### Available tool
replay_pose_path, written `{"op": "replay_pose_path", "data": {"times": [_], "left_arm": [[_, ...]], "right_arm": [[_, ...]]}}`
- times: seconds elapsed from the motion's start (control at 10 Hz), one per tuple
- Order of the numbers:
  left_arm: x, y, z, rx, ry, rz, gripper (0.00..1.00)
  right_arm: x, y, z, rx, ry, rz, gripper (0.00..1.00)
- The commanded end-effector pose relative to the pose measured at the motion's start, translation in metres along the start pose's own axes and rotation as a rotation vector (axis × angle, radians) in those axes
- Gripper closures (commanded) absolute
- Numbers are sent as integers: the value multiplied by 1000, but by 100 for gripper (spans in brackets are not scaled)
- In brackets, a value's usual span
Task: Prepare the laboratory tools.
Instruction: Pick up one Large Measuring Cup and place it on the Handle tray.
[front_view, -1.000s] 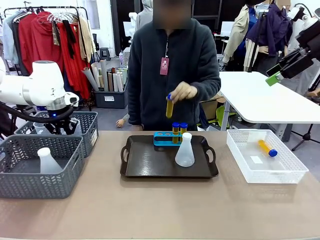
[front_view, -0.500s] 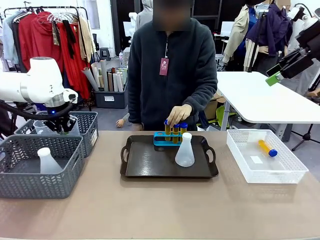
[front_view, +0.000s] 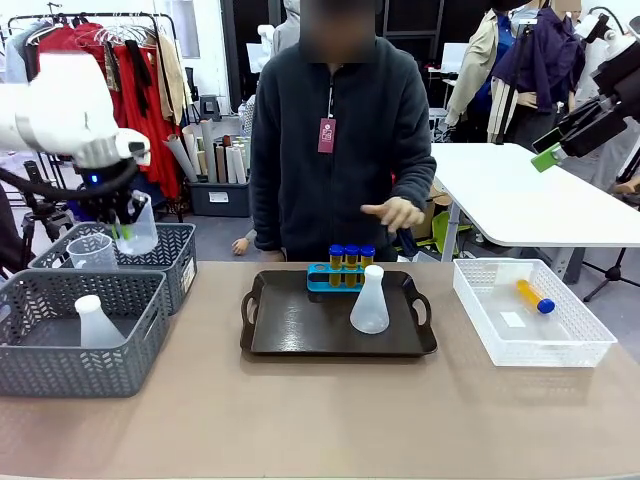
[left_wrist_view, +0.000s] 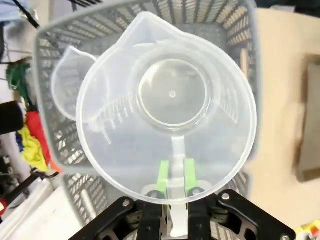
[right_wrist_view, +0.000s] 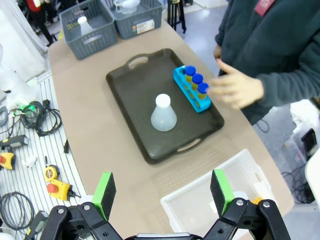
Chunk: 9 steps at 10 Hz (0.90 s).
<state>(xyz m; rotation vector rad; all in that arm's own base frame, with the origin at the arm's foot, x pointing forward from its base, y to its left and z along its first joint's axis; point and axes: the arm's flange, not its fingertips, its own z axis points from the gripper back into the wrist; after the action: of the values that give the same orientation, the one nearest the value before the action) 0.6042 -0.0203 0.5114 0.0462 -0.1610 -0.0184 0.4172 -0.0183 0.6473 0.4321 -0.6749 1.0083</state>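
My left gripper (front_view: 128, 222) is shut on the handle of a clear measuring beaker (front_view: 137, 228) and holds it above the rear grey basket (front_view: 178, 262). In the left wrist view the green pads (left_wrist_view: 162, 176) pinch the handle of this beaker (left_wrist_view: 170, 100), and a second beaker (left_wrist_view: 67, 90) lies in the basket below. A white conical flask (front_view: 369, 300) and a blue rack (front_view: 322, 277) with three blue-capped amber tubes (front_view: 351, 258) stand on the black tray (front_view: 300, 330). My right gripper (right_wrist_view: 163, 185) hangs open high above the table.
The front grey basket (front_view: 70, 360) holds another flask (front_view: 95, 322). A white bin (front_view: 500, 345) at the right holds one amber tube (front_view: 535, 296). The person's hand (front_view: 395, 212) hovers behind the tray. Bare table lies in front of the tray.
My left gripper shut on the beaker's handle and lifted it out of the rear basket. The person set a third tube into the rack and drew the hand back.
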Motion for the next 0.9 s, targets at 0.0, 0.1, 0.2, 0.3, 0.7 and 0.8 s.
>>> {"op": "replay_pose_path", "data": {"times": [0.0, 0.1, 0.2, 0.3, 0.7, 0.8], "left_arm": [[3, -9, 49, -11, 3, -84, 100], [0, -20, 75, -46, 24, -99, 100], [-7, -29, 100, -59, 8, -139, 100], [-11, -35, 118, -66, -9, -166, 100], [-19, -48, 156, -87, -43, -241, 100], [-18, -47, 150, -81, -58, -221, 100]], "right_arm": [[2, 0, 0, 7, -17, 2, 0], [2, 0, 0, 7, -17, 2, 0], [2, 0, 0, 7, -17, 2, 0], [2, 0, 0, 7, -17, 2, 0], [2, 0, 0, 7, -17, 2, 0], [2, 0, 0, 7, -17, 2, 0]]}}
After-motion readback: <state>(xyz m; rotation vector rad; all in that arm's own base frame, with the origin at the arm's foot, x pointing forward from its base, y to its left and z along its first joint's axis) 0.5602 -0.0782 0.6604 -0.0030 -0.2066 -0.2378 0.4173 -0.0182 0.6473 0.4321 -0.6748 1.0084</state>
